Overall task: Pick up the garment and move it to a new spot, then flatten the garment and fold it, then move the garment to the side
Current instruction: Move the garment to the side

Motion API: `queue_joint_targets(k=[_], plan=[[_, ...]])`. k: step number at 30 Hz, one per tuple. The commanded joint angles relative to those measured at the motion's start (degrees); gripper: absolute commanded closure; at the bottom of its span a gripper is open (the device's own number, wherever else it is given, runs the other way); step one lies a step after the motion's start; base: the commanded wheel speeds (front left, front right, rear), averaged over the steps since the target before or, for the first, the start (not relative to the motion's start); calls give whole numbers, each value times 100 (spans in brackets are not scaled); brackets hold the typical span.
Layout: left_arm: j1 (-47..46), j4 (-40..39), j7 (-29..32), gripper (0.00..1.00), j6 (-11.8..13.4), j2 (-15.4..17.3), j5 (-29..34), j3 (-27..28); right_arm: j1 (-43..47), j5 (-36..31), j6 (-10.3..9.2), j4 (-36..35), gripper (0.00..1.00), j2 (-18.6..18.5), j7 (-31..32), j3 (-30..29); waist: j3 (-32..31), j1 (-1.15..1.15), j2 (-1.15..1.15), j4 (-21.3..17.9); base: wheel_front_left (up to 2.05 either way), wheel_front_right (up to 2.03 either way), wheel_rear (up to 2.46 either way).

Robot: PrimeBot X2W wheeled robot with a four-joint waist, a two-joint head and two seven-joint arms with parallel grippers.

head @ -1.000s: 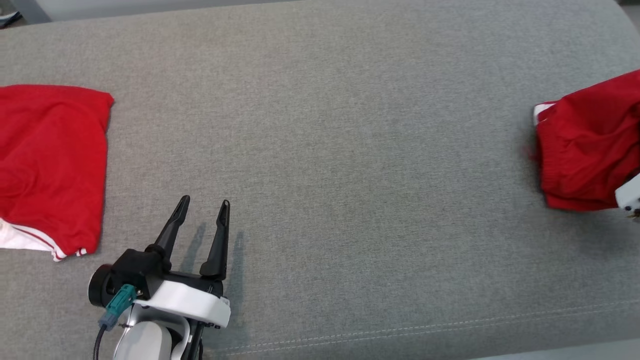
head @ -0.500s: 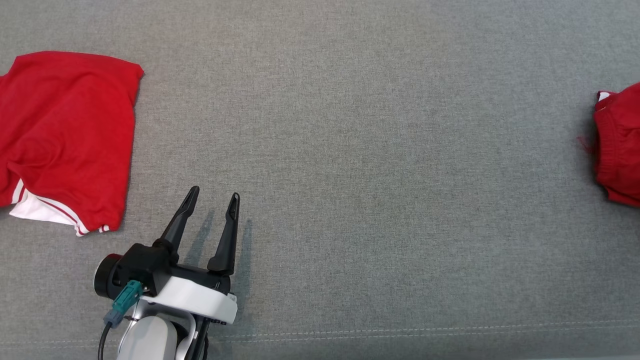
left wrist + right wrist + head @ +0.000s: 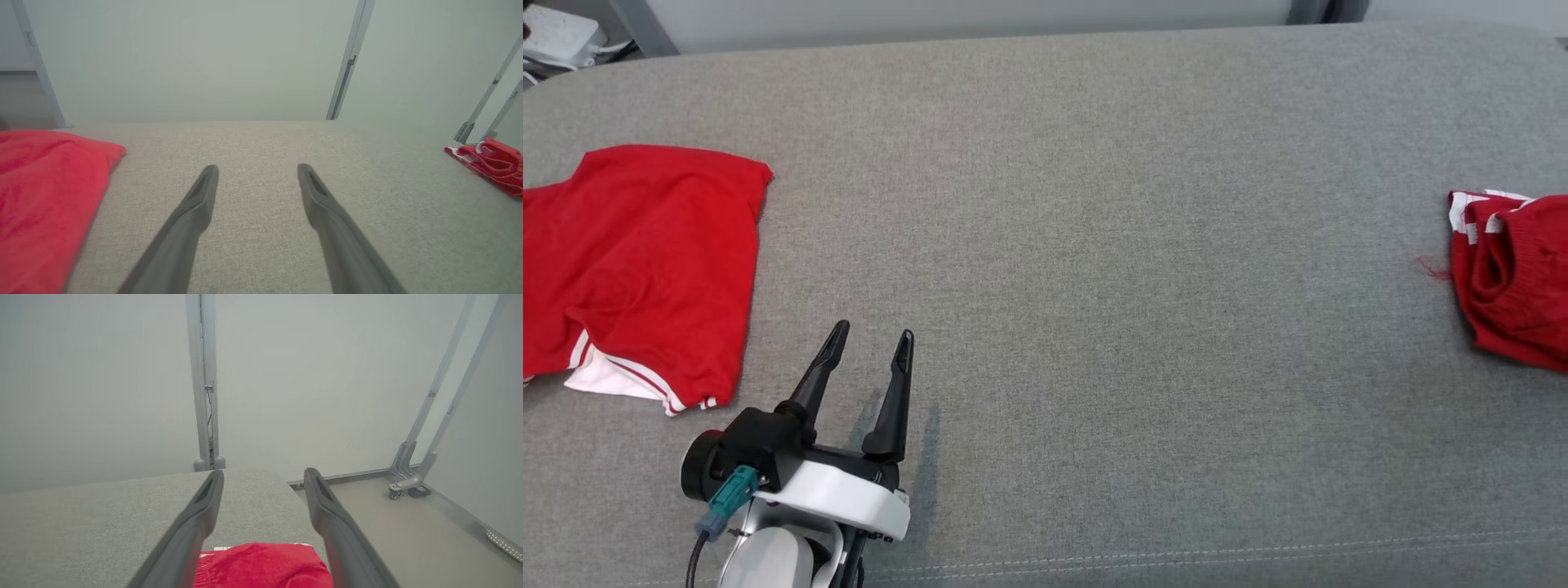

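Currently listed on the grey upholstered surface (image 3: 1094, 245): two red garments, well apart. Item one, the flat red garment (image 3: 645, 261), lies at the far left, smoothed and doubled over, with white fabric and red-striped trim showing at its near edge. Item two, the crumpled red garment (image 3: 1515, 278), lies at the right edge of the head view, bunched, with white-striped trim at its far corner and a loose red thread (image 3: 1433, 267) on the cushion just to its left. The left gripper (image 3: 874, 331) sits near the front of the surface, just right of the flat garment and clear of it; its fingers are spread and hold nothing, casting a shadow on the cloth beside them. The right gripper (image 3: 263, 472), seen from its own wrist, hangs above the crumpled garment at the surface's right end, fingers likewise spread and empty, not touching the fabric. Beyond: a pale wall, a grey upright post (image 3: 203, 375), and a wheeled stand foot (image 3: 408, 490) on the floor.
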Motion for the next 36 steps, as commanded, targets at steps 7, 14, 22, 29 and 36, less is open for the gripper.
queue_joint_targets(k=[7,14,22,29,36], plan=[[136,-57,-27,0,134,45,-129,238,898,41,24,-1527,0,582,-68,843,-389,0,0,2,0,0,0],[276,16,-27,0,227,45,-136,364,1598,184,24,-2255,0,958,-68,1089,-635,0,0,165,0,0,0],[539,142,-27,0,329,45,-75,470,2285,177,24,-2342,0,1241,-68,1144,-1093,0,0,351,0,0,0],[724,202,-27,0,396,45,1,608,2619,117,24,-2271,0,1408,-68,1129,-1306,0,0,452,0,0,0],[850,223,-27,0,430,45,39,740,2876,3,24,-2253,0,1526,-68,1095,-1370,0,0,543,0,0,0]])
